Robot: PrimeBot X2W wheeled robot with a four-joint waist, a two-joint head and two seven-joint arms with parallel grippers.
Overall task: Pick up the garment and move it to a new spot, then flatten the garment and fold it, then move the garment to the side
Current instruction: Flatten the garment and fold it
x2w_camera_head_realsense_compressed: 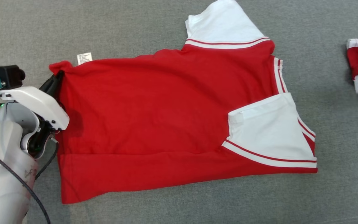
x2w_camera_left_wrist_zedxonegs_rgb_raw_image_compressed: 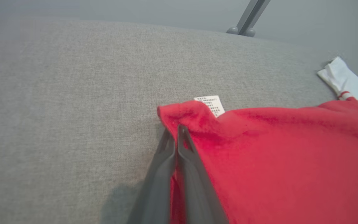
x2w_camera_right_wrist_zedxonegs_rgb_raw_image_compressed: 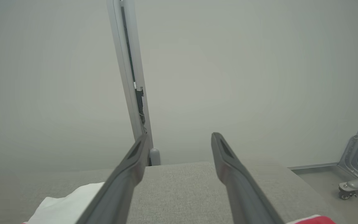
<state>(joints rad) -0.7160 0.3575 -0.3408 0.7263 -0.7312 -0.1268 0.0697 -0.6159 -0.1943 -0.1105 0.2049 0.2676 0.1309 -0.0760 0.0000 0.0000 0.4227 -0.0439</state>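
The only print is on a small white care label [x2w_camera_left_wrist_zedxonegs_rgb_raw_image_compressed: 210, 105] at the red garment [x2w_camera_left_wrist_zedxonegs_rgb_raw_image_compressed: 291, 161] edge, just past the tips of the left gripper [x2w_camera_left_wrist_zedxonegs_rgb_raw_image_compressed: 175, 130] jaws. Several rows of tiny dark characters cover it, all too small to read.

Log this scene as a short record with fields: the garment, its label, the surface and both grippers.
garment: red shirt with white sleeves, spread out on the surface
surface: grey fabric
label: white, sticking out at the garment's corner near the left gripper
left gripper: shut on the garment's corner
right gripper: open, holding nothing, raised above the surface
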